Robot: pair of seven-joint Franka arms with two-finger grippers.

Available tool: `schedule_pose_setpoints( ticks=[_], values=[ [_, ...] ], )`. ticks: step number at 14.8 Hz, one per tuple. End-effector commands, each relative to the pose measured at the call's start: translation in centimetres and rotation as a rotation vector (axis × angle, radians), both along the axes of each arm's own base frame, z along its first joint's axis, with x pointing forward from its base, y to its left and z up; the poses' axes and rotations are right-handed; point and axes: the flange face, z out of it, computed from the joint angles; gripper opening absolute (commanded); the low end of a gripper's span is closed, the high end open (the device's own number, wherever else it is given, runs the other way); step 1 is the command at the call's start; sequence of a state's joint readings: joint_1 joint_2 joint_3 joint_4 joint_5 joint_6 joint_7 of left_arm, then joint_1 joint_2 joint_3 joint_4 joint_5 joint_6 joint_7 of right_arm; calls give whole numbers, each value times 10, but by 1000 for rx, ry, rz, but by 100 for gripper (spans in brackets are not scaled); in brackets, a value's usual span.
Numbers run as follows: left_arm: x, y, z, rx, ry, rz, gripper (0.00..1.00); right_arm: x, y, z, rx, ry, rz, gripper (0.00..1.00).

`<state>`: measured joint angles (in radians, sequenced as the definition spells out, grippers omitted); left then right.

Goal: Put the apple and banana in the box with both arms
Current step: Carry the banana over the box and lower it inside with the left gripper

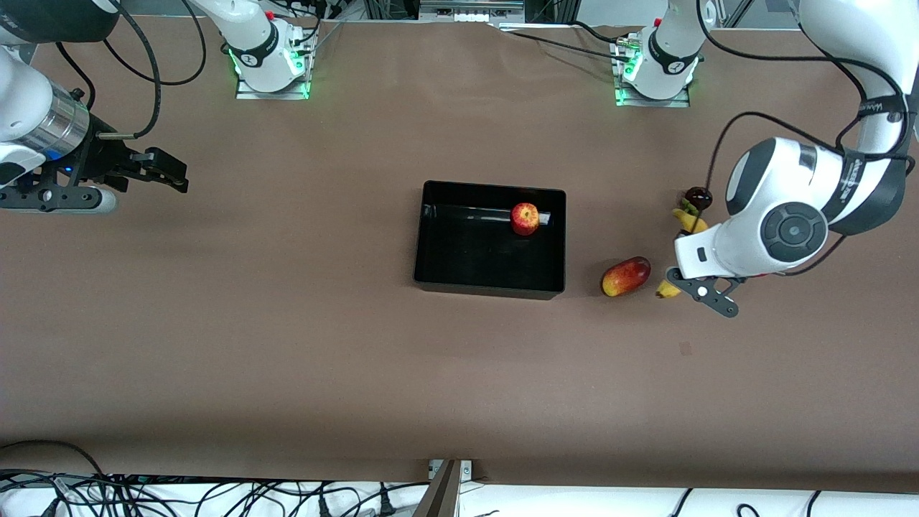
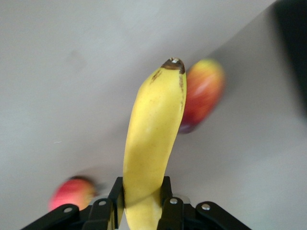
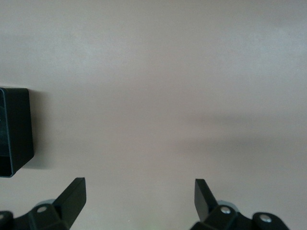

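The apple (image 1: 525,218) lies inside the black box (image 1: 438,276), near the wall toward the left arm's end. My left gripper (image 2: 141,196) is shut on the yellow banana (image 2: 153,134), gripping it around its middle. In the front view the left arm's hand (image 1: 707,255) covers the gripper, and the banana's two ends (image 1: 689,219) stick out from under it. My right gripper (image 1: 161,170) is open and empty, over bare table at the right arm's end; the right wrist view (image 3: 140,194) shows its fingers wide apart.
An oblong red-yellow mango (image 1: 626,276) lies between the box and the left hand, and shows by the banana's tip (image 2: 201,96). A dark round red fruit (image 1: 698,197) sits by the banana's other end. The box's corner (image 3: 14,129) shows in the right wrist view.
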<state>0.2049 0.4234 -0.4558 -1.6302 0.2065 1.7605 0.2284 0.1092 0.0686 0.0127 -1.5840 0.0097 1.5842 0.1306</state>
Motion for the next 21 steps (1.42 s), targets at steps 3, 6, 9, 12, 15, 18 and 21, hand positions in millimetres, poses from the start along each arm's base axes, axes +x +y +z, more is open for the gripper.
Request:
schedule_pose_setpoints(
  ticks=[3, 6, 9, 12, 15, 18, 21],
  values=[
    [-27, -120, 2, -19, 39, 224, 0, 0, -1, 4, -9, -8, 5, 100],
    [-56, -209, -22, 8, 15, 365, 0, 0, -1, 5, -8, -10, 5, 100],
    [-80, -278, -50, -21, -25, 460, 0, 0, -2, 4, -10, -8, 5, 100],
    [-94, -328, -82, -88, -68, 569, 0, 0, -1, 4, -9, -8, 5, 100],
    [-111, -357, -118, -108, -62, 602, 0, 0, -1, 4, -9, -8, 5, 100],
    [-119, -361, -145, -80, -51, 592, 0, 0, -1, 4, -8, -8, 6, 100],
    [-122, -359, -164, -58, -32, 592, 2, 0, -1, 5, -8, -10, 5, 100]
  ],
)
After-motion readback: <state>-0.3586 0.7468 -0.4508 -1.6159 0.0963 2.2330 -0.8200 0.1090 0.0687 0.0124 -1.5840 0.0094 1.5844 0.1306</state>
